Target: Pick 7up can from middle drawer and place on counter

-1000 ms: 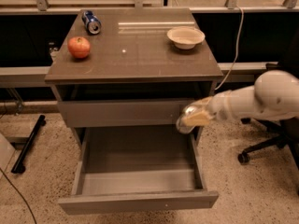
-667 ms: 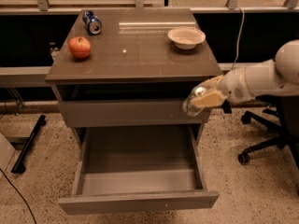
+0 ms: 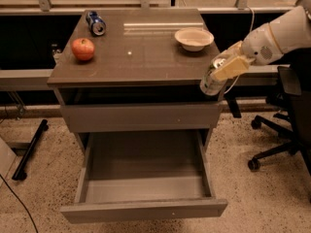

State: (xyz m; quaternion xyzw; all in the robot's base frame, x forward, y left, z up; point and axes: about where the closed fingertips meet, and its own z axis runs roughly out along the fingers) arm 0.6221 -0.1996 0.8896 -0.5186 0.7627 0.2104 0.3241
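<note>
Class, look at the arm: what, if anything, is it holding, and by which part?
The gripper, beside the counter's right front corner, holds the 7up can, its jaws across the can's upper side.

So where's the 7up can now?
Right of camera view: the 7up can is in the gripper at the front right corner of the counter, near the bowl.

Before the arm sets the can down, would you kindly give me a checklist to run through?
1. Claw shut on 7up can: ok.
2. 7up can out of drawer: ok.
3. 7up can over counter: not ok; it hangs tilted at the right front corner.
4. Bare spot on counter in front of bowl: ok.
5. Apple and blue can away from that spot: ok, both at the left.
</note>
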